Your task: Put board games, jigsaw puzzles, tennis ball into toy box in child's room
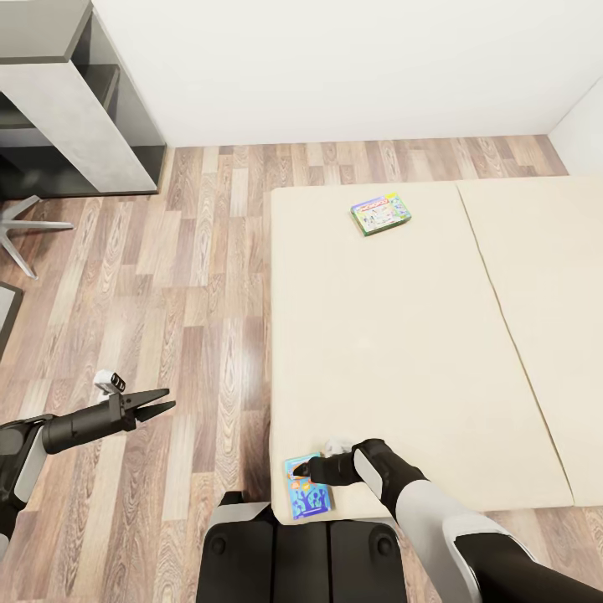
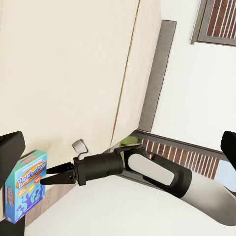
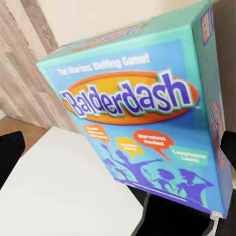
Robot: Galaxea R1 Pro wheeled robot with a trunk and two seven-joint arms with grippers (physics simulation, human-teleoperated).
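Observation:
A blue board game [image 1: 307, 494] with purple drawings lies flat on the near left corner of the cream bed [image 1: 402, 352]. My right gripper [image 1: 301, 476] is open, its tips at this box's far edge. In the right wrist view the box [image 3: 142, 113] reads "Balderdash" and stands close ahead between the dark fingers [image 3: 11, 153]. The left wrist view has the right gripper [image 2: 44, 178] pointing at the same box [image 2: 25, 186]. A green-bordered board game [image 1: 381, 213] lies flat farther up the bed. My left gripper [image 1: 166, 402] hangs open over the wood floor, left of the bed, holding nothing.
A grey and dark cabinet unit [image 1: 84, 109] stands at the back left against the white wall. A chair's star base [image 1: 25, 224] lies on the floor at the left edge. The grey headboard [image 2: 158, 73] and brown shutters [image 2: 219, 19] are at the bed's right end.

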